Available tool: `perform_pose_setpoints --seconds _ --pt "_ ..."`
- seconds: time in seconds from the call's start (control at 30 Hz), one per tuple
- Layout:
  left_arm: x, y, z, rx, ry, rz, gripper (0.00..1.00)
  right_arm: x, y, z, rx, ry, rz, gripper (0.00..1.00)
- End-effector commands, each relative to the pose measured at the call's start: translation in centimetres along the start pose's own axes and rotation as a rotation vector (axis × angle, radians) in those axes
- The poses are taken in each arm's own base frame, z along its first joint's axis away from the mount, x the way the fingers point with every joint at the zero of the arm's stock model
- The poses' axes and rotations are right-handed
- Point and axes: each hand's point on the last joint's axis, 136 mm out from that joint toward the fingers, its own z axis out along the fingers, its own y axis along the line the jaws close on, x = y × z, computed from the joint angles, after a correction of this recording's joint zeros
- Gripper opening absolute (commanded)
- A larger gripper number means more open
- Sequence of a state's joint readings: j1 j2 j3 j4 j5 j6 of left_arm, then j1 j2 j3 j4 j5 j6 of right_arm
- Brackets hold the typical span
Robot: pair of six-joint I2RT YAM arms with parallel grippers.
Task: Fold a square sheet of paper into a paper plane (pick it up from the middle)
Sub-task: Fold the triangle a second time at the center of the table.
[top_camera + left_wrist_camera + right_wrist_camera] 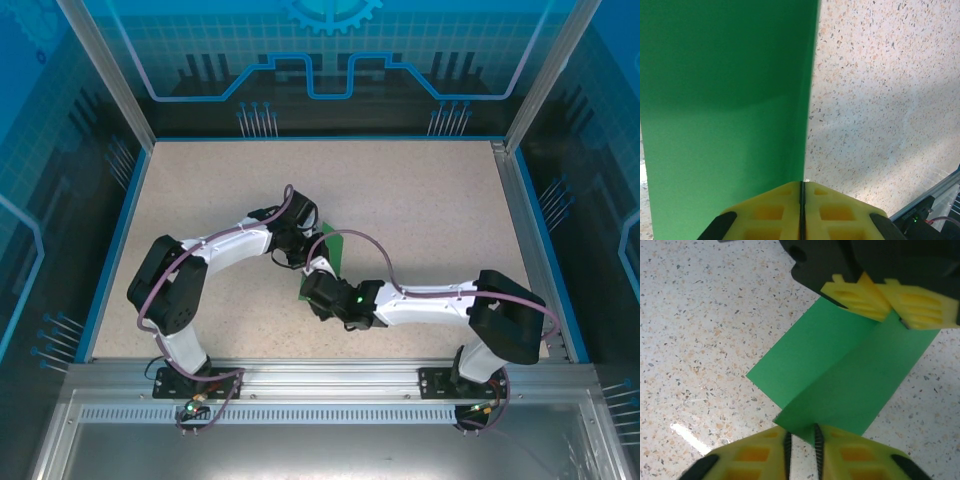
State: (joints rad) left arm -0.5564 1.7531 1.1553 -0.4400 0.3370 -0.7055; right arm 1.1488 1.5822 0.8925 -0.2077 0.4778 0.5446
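Yellow pads of the right pincer (pixel 801 437) sit at the bottom of the right wrist view, slightly apart, with a slim gap between them. The near edge of the square sheet of paper (pixel 850 385) dips into that gap; whether the pads actually touch it I cannot tell. The sheet is bright green and creased down its middle, its two halves meeting at an angle along the fold. It sits at the centre of the frame with the speckled tabletop (pixel 700 315) all around it. Beyond it, at the upper right, the left pincer (pixel 888 310) is pressed together on the far end of the sheet.

The left wrist view agrees. The yellow fingers (pixel 765 215) meet with no gap at the bottom centre and the green edge runs straight into their seam. The paper spreads over the left of the frame, with bare tabletop on the right.

From above, the left arm (pixel 215 250) and the right arm (pixel 430 300) bend inward from the bottom edge. Their wrists meet near the middle of the tabletop, slivers of green showing between them. Blue walls (pixel 320 60) close off the far side.
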Motion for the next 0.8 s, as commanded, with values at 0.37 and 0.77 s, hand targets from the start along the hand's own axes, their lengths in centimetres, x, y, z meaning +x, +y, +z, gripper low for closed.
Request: perform_pose_setpoints --seconds 0.37,0.77 --pt "-0.7 1.0 -4.3 -0.1 -0.138 -0.058 0.48 -1.2 -0.8 -0.7 -0.363 0.032 0.159 0.06" --pt "1.4 3.1 -4.8 -0.075 -0.182 -0.129 0.4 -0.9 -2.5 0.2 -0.465 0.102 0.231 0.06"
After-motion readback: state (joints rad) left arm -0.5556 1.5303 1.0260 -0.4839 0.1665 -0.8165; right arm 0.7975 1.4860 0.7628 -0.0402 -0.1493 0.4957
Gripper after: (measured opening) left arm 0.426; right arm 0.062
